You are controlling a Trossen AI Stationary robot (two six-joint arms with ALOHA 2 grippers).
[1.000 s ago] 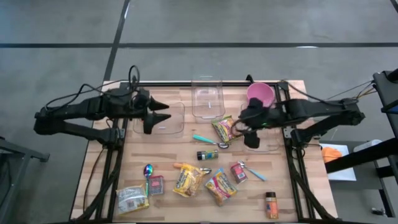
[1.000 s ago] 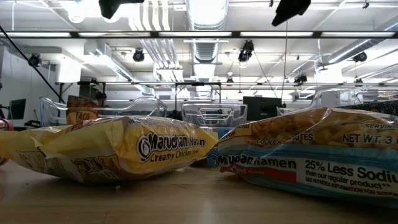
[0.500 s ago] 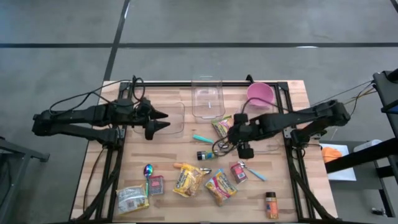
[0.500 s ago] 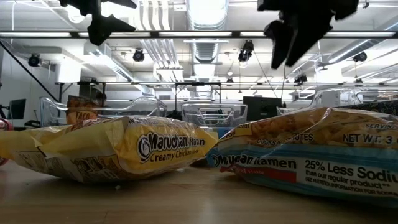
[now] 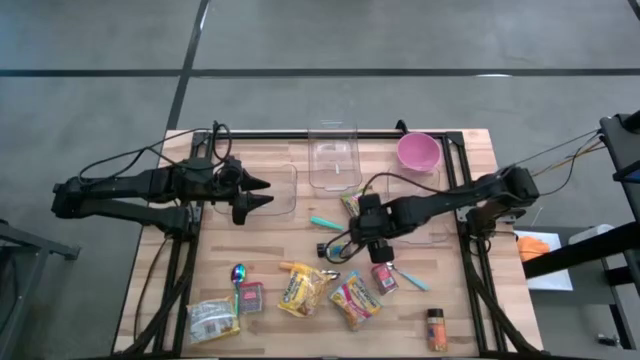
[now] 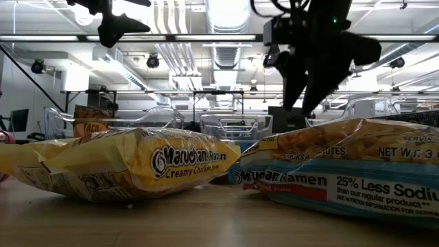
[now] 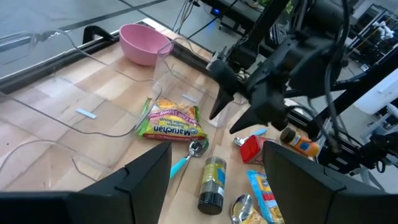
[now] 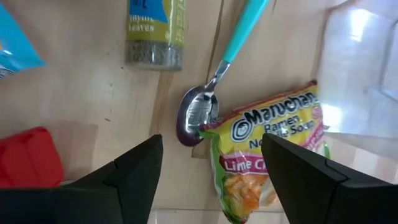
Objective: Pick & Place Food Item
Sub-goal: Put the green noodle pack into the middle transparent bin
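Note:
A yellow-green ramen packet (image 8: pixel 267 155) lies flat on the wooden table beside a teal-handled spoon (image 8: pixel 198 118) and a lying spice jar (image 8: pixel 152 31). My right gripper (image 8: pixel 211 143) hangs open above the spoon's bowl and the packet's edge, pointing steeply down, touching nothing; in the high view it is mid-table (image 5: pixel 362 238). My left gripper (image 5: pixel 268 194) stands open in the air over a clear container (image 5: pixel 285 195) at the left. The left wrist view shows the packet (image 7: pixel 171 121) and my right gripper (image 7: pixel 242 106) from across the table.
A pink bowl (image 5: pixel 418 152) and clear containers (image 5: pixel 333 158) (image 5: pixel 435 228) stand at the back. A red item (image 5: pixel 383 277), more ramen packets (image 5: pixel 305 288) (image 5: pixel 355 300), a second spoon (image 5: pixel 238 273), a bag (image 5: pixel 212 320) and an orange bottle (image 5: pixel 437 328) lie toward the near edge.
My right gripper has come down and gone toward the table's left and near edge, from beside the right container to above the spoon and the ramen packet, tipping to point steeply down. My left gripper sank a little, then kept still. Both stayed open.

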